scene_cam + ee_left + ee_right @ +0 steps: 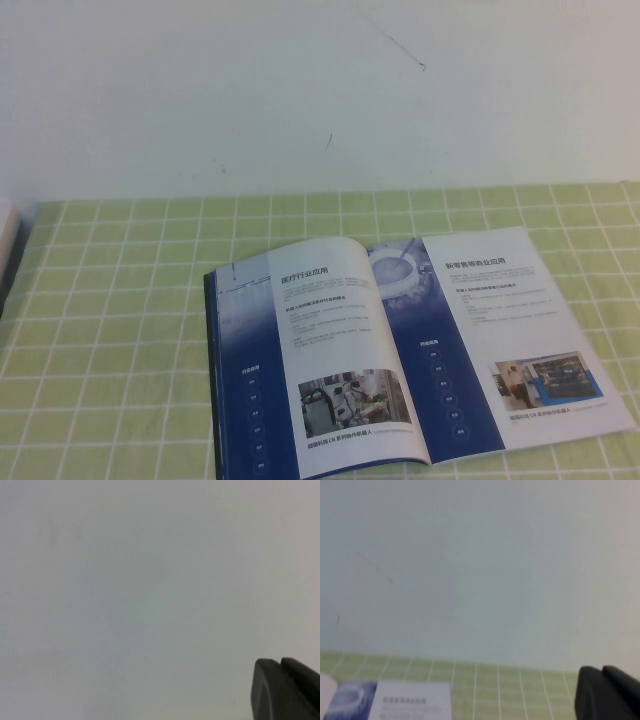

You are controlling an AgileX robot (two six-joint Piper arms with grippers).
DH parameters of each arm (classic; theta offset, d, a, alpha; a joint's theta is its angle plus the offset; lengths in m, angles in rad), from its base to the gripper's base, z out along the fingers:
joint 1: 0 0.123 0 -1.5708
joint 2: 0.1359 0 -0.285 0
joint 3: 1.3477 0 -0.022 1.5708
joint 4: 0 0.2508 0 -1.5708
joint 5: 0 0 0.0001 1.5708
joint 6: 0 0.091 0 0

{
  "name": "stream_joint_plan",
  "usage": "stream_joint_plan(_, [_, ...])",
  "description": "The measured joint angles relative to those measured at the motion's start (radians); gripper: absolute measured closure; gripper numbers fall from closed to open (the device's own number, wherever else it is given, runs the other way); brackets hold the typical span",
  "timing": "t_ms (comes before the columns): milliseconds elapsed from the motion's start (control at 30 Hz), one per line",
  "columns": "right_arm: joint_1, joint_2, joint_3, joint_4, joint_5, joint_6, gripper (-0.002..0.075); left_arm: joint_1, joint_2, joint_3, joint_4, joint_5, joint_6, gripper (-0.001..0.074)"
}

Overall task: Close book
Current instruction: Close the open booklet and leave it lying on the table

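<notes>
Plainly, the open book of glossy blue-and-white printed pages lies near the near edge of the desk, right of its middle, with its bottom edge reaching the near edge of what shows. The desk wears a light green cloth crossed by a white grid. Only the high view shows the whole spread: the left page arches up in a soft curve beside the spine, the right page lies flat, and each carries a dark blue band, a small photograph and lines of text. It also shows a matte white wall behind the desk's far edge, and a pale object at the desk's left edge, cut off too much to identify.

Only the wrist views show the arms. The left pincer appears as a dark, smooth, rounded piece against bare white wall; whether it is open or closed I cannot tell. The right pincer is the same dark rounded shape, held above the desk and facing the wall across the book's far corner and a strip of the green cloth; its state cannot be told either.
</notes>
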Motion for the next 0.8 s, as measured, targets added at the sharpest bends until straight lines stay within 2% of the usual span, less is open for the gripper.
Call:
stream_joint_plan(100, [0.0, 0.137, -0.122, 0.032, 0.178, -0.059, 0.0729, 0.0, 0.135, -0.118, 0.0, 0.173, 0.0, 0.0738])
stream_joint_plan(267, [0.0, 0.379, -0.251, 0.182, 0.374, -0.291, 0.0729, 0.0, 0.369, -0.238, -0.06, 0.411, 0.0, 0.0738])
stream_joint_plan(567, [0.0, 0.741, -0.265, 0.593, 0.404, -0.664, 0.0729, -0.002, 0.721, -0.246, -0.428, 0.551, 0.227, 0.0738])
stream_joint_plan(700, [0.005, 0.929, -0.267, 0.754, 0.431, -0.835, 0.0729, -0.004, 0.864, -0.255, -0.475, 0.556, 0.273, 0.0738])
stream_joint_plan(800, [0.04, 1.046, -0.267, 0.786, 0.405, -0.881, 0.0729, -0.028, 0.955, -0.279, -0.481, 0.55, 0.289, 0.0738])
